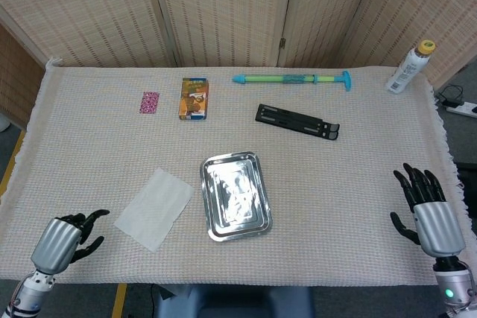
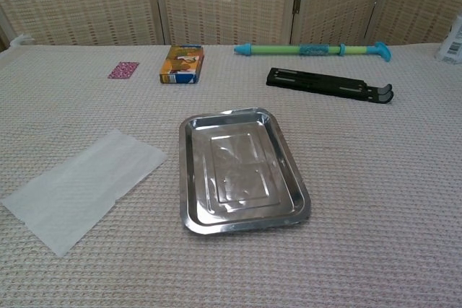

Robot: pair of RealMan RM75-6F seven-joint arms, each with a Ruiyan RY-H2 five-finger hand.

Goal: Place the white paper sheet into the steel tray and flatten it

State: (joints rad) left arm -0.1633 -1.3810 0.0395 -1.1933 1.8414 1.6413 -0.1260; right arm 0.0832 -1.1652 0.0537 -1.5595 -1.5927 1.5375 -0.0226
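Since white paper sheet (image 1: pixel 153 208) lies just right of left hand (image 1: pixel 65 235), long axis diagonal toward steel tray (image 1: pixel 210 226), left nearer; fingers partly closed, empty. Right hand (image 1: pixel 428 212) spread, empty, far.

The white paper sheet (image 1: pixel 153 208) lay flat on the woven table cover, to the left of the steel tray (image 1: pixel 235 195) and just apart from it. The sheet was rectangular, thin and slightly translucent, with its long axis running diagonally from near-left to far-right. The steel tray was rectangular with rounded corners and a raised rim, and its polished base showed embossed panels and reflections. The tray sat upright, empty, and rotated slightly off square.
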